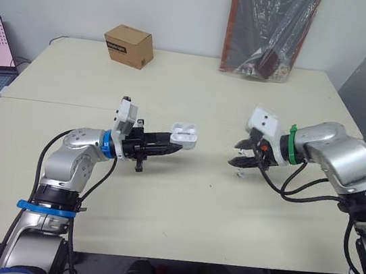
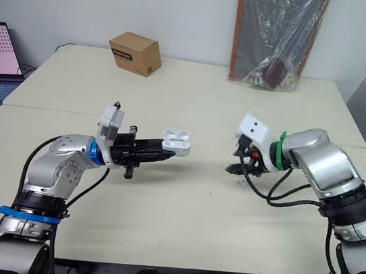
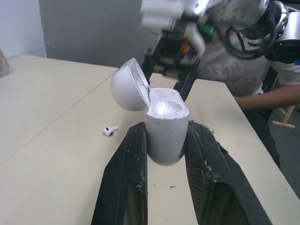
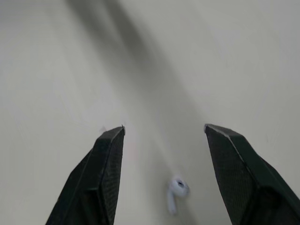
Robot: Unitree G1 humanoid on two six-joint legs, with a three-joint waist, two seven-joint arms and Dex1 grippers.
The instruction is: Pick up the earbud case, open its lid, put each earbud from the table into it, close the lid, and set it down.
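While left hand [image 1: 178, 145] clamps open earbud case [image 3: 164, 136], right hand [image 4: 164, 127] gapes over earbud [image 4: 177, 190].

so the left gripper [image 1: 176, 147] is reaching forward and squeezing the earbud case [image 1: 184, 135] between both fingers, while the right gripper [image 4: 164, 130] is hanging off to the case's right, fingers spread wide

Cream table [image 1: 161, 195] with two earbuds [image 4: 177, 187] and a cardboard box [image 1: 129, 45].

Bare table [image 1: 181, 198] around earbuds [image 4: 177, 187]; cardboard box [image 1: 129, 45] well apart
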